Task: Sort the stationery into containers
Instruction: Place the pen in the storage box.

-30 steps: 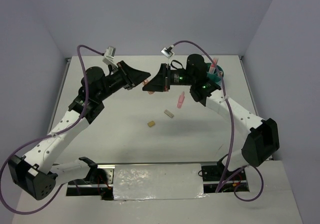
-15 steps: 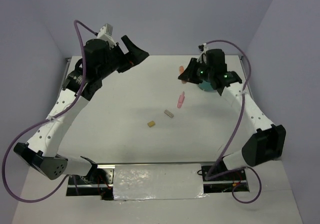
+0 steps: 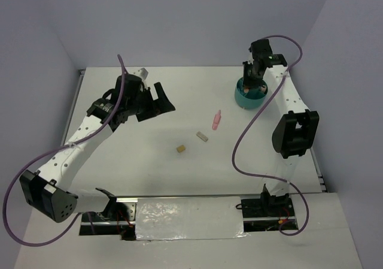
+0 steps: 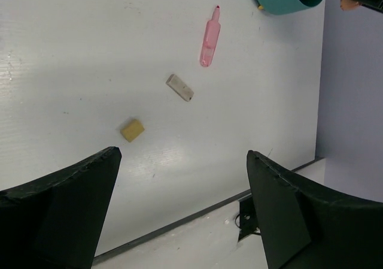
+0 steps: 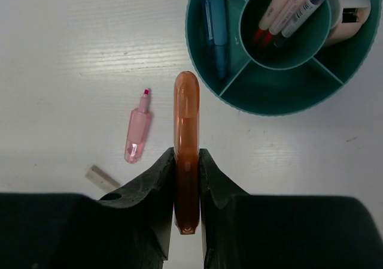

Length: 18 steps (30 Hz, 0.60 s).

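Now clamping an orange marker [image 5: 186, 119] in right gripper [image 5: 186, 161] just beside the teal organiser cup [image 5: 281, 92], likely to drop in, with left gripper [image 4: 182, 161] spread empty, well away.

- Mid-tabletop [image 3: 143, 161], a pink marker [image 3: 216, 120], grey block [image 3: 202, 136] and tan block [image 3: 180, 150] are scattered, with bare gaps left between.
- The far right is blocked by the cup [image 3: 242, 103], its centre crowded with pens [image 5: 286, 12].
- Room close by it is taken by the right gripper [image 5: 187, 156] and its orange marker [image 5: 186, 110].

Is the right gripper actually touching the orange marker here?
Touching. In the right wrist view the orange marker sits clamped in the right gripper, both jaws pressed flat against its sides with no gap.
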### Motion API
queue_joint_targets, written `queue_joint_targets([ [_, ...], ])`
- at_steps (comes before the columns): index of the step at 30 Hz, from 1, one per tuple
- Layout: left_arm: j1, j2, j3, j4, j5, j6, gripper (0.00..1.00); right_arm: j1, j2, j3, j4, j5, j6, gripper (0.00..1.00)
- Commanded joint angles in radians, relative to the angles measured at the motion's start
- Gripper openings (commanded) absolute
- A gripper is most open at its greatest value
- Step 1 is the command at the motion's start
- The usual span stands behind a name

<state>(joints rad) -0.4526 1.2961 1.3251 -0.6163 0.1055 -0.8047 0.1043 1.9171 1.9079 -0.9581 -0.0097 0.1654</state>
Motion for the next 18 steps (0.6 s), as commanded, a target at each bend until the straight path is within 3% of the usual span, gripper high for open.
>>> queue_joint_targets([
  [1,0.006,-0.08,0.003,-0.011,-0.004,0.058,0.99,-0.017,-0.065,0.022,-0.045,0.024,-0.011,0.0],
  [7,0.006,-0.101,-0.03,-0.062,-0.036,0.087,0.99,-0.094,-0.242,-0.26,0.166,-0.133,0.091,0.0],
  [14,0.006,-0.121,-0.07,-0.063,-0.052,0.114,0.99,-0.097,-0.262,-0.271,0.182,-0.237,0.031,0.0],
  [18,0.008,-0.11,-0.072,-0.062,-0.037,0.119,0.99,-0.097,-0.204,-0.201,0.142,-0.217,0.0,0.04],
])
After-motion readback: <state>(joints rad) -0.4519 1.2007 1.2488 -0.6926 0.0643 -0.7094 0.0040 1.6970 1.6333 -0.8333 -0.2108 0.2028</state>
